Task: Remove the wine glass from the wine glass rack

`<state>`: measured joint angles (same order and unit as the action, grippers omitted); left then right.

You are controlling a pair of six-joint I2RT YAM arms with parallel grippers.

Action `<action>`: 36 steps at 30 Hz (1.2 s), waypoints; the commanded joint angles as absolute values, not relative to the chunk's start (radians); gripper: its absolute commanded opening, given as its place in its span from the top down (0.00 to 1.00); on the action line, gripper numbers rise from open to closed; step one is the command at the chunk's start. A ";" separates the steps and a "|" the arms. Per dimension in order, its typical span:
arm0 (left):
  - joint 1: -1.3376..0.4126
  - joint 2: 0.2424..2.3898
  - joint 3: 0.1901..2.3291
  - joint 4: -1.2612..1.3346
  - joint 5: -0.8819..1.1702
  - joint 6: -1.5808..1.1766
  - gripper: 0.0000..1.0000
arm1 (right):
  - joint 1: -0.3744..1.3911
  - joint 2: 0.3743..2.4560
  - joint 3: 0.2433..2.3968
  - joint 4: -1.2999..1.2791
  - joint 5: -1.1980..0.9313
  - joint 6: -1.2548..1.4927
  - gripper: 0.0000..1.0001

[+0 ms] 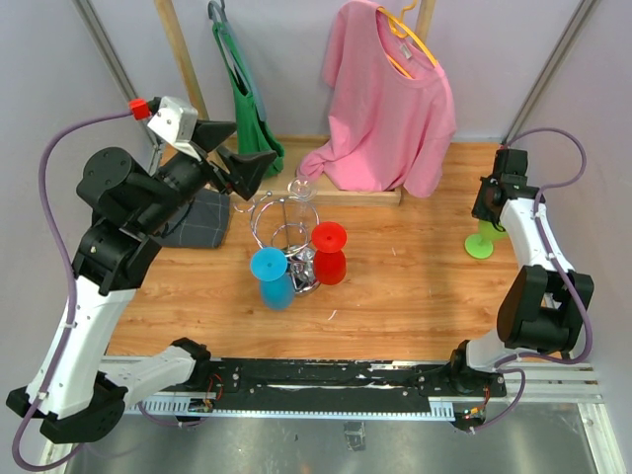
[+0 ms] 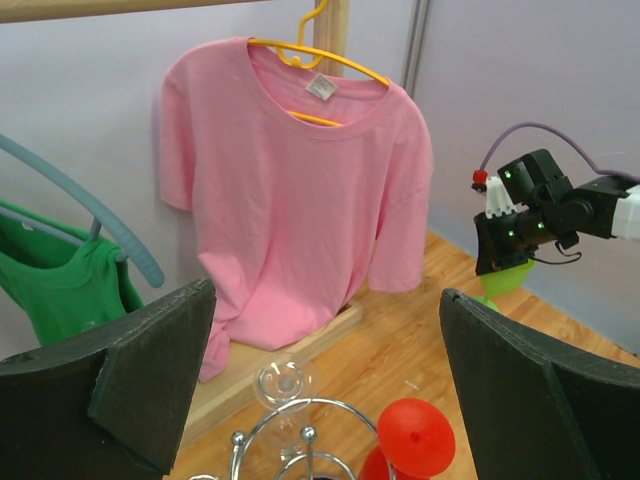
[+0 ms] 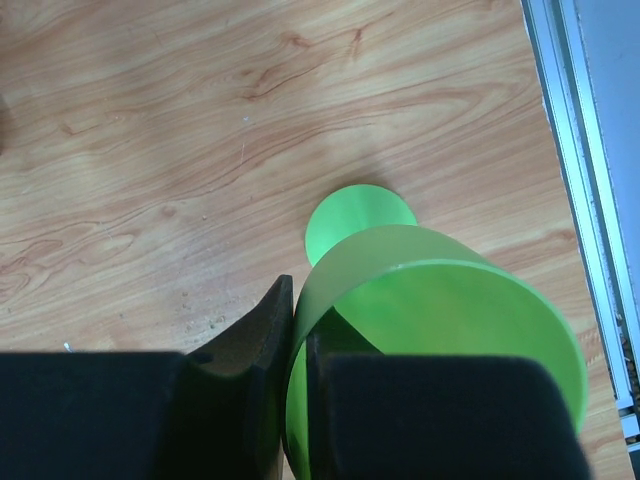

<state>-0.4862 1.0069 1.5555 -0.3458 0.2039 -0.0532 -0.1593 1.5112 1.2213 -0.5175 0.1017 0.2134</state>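
- Wooden tabletop (image 1: 395, 286) boxed in by pale lilac walls; at the far edge a pink T-shirt (image 1: 390, 109) on a yellow hanger (image 1: 410, 39), and left of it a green garment (image 1: 245, 99) on a grey hanger
- Chrome wire wine glass rack (image 1: 299, 269) stands mid-table, looped rings on top
- On the rack, hung foot-up: a blue plastic wine glass (image 1: 272, 276) on the near-left, a red plastic wine glass (image 1: 329, 252) on the right, a clear wine glass (image 1: 299, 188) on the far side
- Green plastic wine glass (image 1: 480, 242) is off the rack, upright at the right side of the table, well apart from the stand; cannot tell whether its foot touches the wood
- Right gripper (image 1: 491, 212) is clamped on the rim of the green glass, one finger inside the bowl, one outside
- Left gripper (image 1: 259, 141) hangs above the rack's far-left side, jaws spread wide, holding nothing
- Grey folded cloth (image 1: 202, 219) lies under the left arm
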 commanded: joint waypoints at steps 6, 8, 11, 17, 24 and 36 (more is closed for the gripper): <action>-0.482 1.008 1.539 -0.336 0.230 -0.062 0.01 | -0.140 1.468 1.224 -0.525 0.097 0.251 0.71; -0.482 1.006 1.530 -0.334 0.231 -0.063 0.01 | -0.138 1.438 1.227 -0.536 0.098 0.254 0.66; -0.482 1.000 1.504 -0.327 0.230 -0.065 0.01 | -0.137 1.389 1.241 -0.566 0.104 0.254 0.55; -0.483 0.994 1.485 -0.324 0.189 -0.060 0.01 | -0.137 1.244 1.301 -0.669 0.134 0.232 0.39; -0.435 0.985 1.467 -0.353 0.160 -0.082 0.01 | -0.137 1.072 1.400 -0.793 0.068 0.237 0.29; -0.029 0.997 1.424 -0.501 0.395 -0.219 0.01 | 0.096 0.996 1.484 -1.001 -0.188 0.404 0.25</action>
<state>-0.1680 0.9920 1.4261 -0.4309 0.2573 -0.1375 -0.0051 1.0126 1.4456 -0.9119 -0.1181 0.3088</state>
